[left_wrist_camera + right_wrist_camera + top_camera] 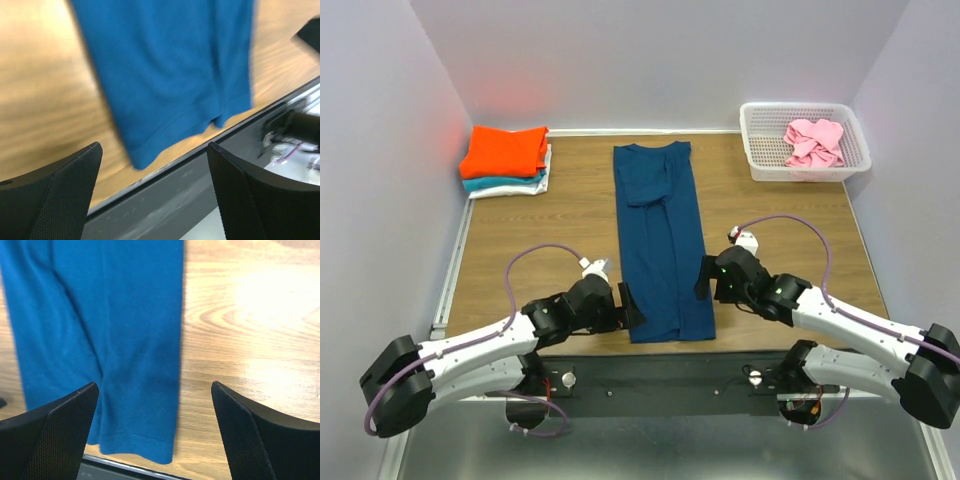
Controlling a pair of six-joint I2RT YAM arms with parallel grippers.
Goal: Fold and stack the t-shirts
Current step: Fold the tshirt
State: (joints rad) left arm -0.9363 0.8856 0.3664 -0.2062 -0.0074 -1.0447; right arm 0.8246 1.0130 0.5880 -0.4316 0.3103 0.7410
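Top external view has the blue t-shirt [660, 240] lying flat in the middle of the worktop [550, 230]. Its sides are turned in, so it makes one long strip running from the far side to the near edge, collar end far and hem end near.

By my reading the lengthwise fold is done and the crosswise fold is the step in hand. That calls for a hold on each near corner of the hem, then carrying the hem up toward the collar.

The left fingers [630, 305] stand just beside the strip's near left corner. The right fingers [705, 275] stand beside its right edge, a little farther from the hem. Both wrist views show the fingers wide apart with nothing between them and the blue cloth ahead of them.

Far left sits a folded stack with an orange shirt [505, 150] on top, a teal one [495, 184] under it and a white one [535, 185] at the bottom. Far right a white basket [760, 165] holds a crumpled pink shirt [814, 140].

Hard to make out:
- The left wrist view is blurred.
- Whether either set of fingers touches the cloth or the worktop cannot be told.
- No print shows on the blue shirt.
- Only the edges of the teal and white shirts show.
- Whether the basket holds one pink shirt or more is unclear.
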